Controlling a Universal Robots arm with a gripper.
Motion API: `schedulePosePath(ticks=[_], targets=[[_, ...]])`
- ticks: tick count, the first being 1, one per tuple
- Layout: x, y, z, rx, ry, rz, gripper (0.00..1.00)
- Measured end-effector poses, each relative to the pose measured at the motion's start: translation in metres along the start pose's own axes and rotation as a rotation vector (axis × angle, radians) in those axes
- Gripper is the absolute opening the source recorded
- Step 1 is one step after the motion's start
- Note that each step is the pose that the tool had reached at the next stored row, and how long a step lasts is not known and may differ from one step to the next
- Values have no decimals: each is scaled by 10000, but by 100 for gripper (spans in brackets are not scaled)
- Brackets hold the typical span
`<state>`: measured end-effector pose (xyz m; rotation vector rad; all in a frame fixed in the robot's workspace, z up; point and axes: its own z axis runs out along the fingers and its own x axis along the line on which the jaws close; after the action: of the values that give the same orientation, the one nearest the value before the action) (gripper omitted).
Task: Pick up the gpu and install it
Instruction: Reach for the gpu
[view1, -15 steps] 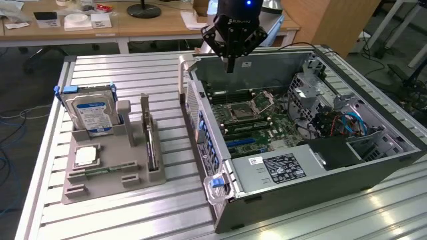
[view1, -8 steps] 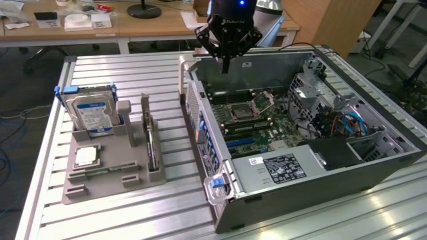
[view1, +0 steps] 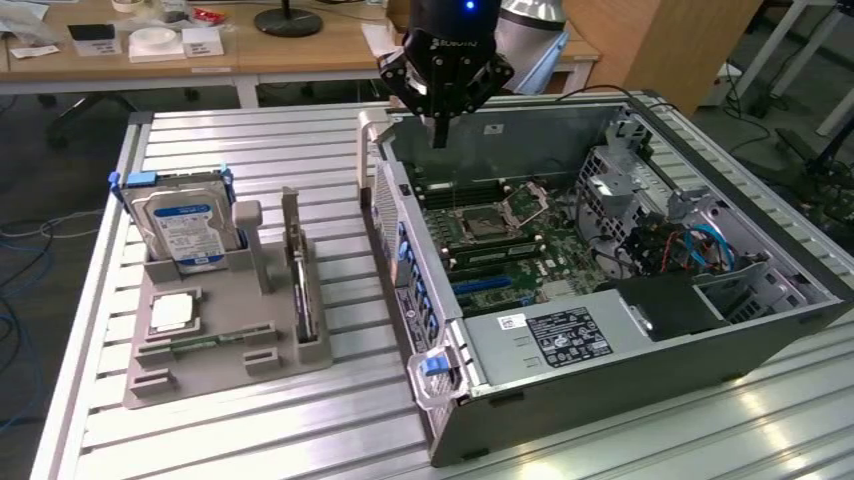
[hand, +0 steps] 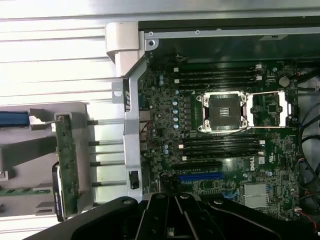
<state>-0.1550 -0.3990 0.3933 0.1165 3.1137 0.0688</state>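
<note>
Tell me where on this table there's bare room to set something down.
In the exterior view the slatted table is bare behind the hard drive, and again in front of the grey holder. Between holder and computer case only a narrow strip is free. The holder and the case's inside are crowded.

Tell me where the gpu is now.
The gpu stands on edge in the grey holder, between the hard drive at the exterior view's left and the computer case at its right.

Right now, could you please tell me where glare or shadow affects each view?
Exterior view: light glares off the slatted table beside the computer case. Wrist view: the table is washed out white, the motherboard dim with one bright reflection.
</note>
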Motion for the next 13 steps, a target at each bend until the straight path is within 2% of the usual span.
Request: schedulePosePath(ticks=[13], targets=[[177, -16, -4, 0, 0, 0, 11]])
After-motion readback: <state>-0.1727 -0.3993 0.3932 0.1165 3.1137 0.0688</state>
